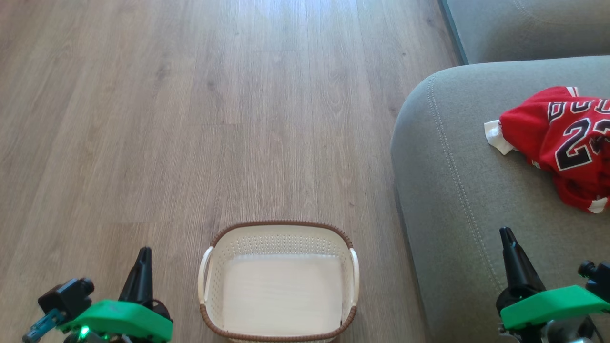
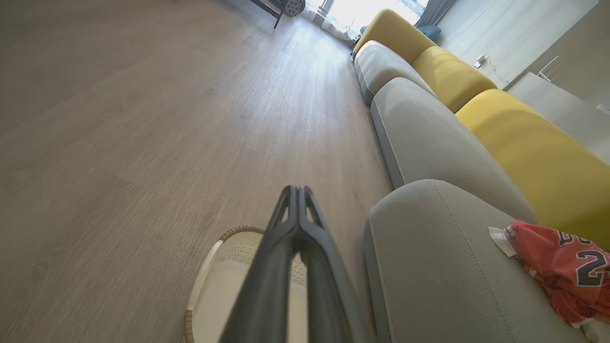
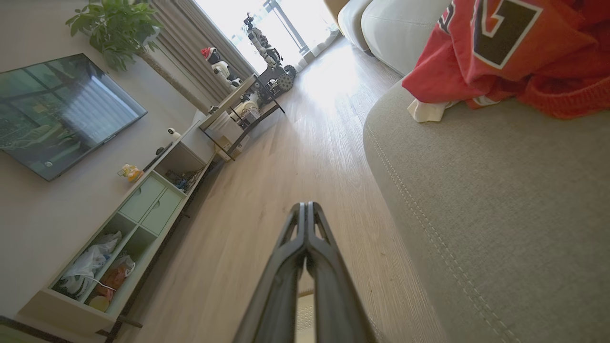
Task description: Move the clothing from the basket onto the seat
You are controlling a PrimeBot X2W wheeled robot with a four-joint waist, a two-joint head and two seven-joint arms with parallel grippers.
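The red jersey with black "23" lettering lies crumpled on the grey-green seat cushion at the right, a scrap of white fabric poking out at its left. On the wooden floor in front of me stands the cream basket with its brown rim, nothing inside it. My left gripper hangs shut to the left of the basket. Over the cushion's near part my right gripper is shut, apart from the jersey. Both grippers hold nothing. The left wrist view shows jersey and cushion to the right.
Wooden floor stretches ahead and left of the basket. A second grey cushion lies beyond the seat, with yellow backrests behind. A TV stand, a television and a shelf line the opposite wall.
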